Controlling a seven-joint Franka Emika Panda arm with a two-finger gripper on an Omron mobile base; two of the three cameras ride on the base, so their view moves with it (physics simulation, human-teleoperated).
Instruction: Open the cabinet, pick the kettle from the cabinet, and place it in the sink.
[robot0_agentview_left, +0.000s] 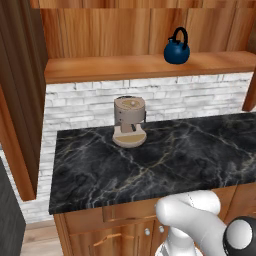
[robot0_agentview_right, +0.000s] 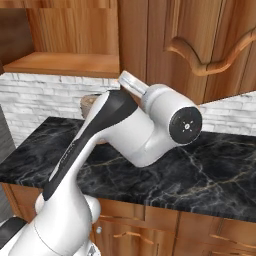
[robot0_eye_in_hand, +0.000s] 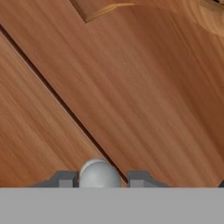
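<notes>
We see the cabinet (robot0_agentview_left: 145, 65) in reddish-brown wood with clear grain and a smooth satin finish, its round knob (robot0_eye_in_hand: 99, 174) smooth silvery metal. The kettle (robot0_agentview_left: 176, 50) looks like glossy dark-blue enamel with a black handle. The counter (robot0_agentview_left: 150, 160) is polished black marble with gold veins, and the far wall (robot0_agentview_left: 85, 102) is rough whitish brick. The coffee machine (robot0_agentview_left: 129, 120) looks matt tan.

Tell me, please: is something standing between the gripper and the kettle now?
Probably yes. The gripper sits at a silver knob on a cabinet door, while the kettle stands on the open shelf. Whether that door blocks the path is unclear.
</notes>
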